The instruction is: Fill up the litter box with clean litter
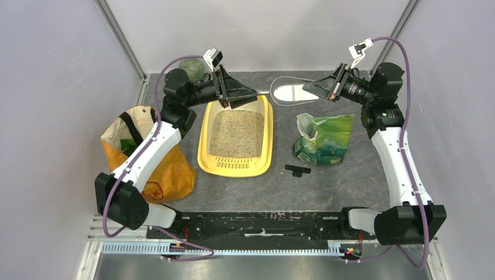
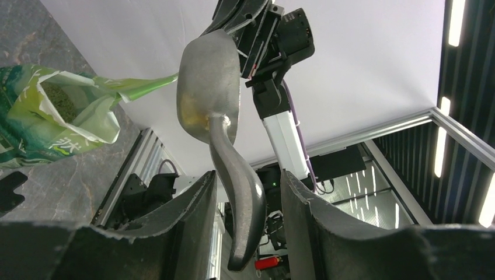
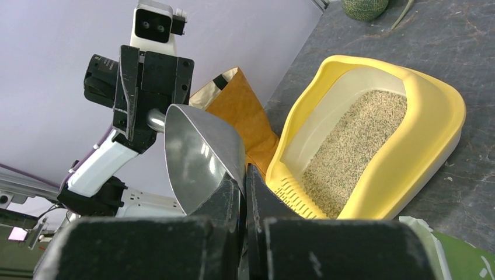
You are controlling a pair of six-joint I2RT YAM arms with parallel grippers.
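Litter [image 1: 236, 133] is lying as a beige layer across the floor of the yellow litter box [image 1: 204, 153]. The box is sitting on the dark surface [image 1: 350, 181] between an orange bag [image 1: 166, 172] and a crumpled green bag [image 1: 324, 140]. Just past the box's far right corner, a metal scoop [image 1: 289, 91] is hanging in the air between the two arms. The right claw [image 3: 245, 175] is pinching the rim of the scoop's bowl, its jaws narrow. The left claw [image 2: 248, 181] is standing partly wide, its fingers [image 2: 192, 204] flanking the scoop's handle [image 2: 242, 192], with a gap showing on at least one side. A small black clip [image 1: 297, 170] is lying near the green bag.
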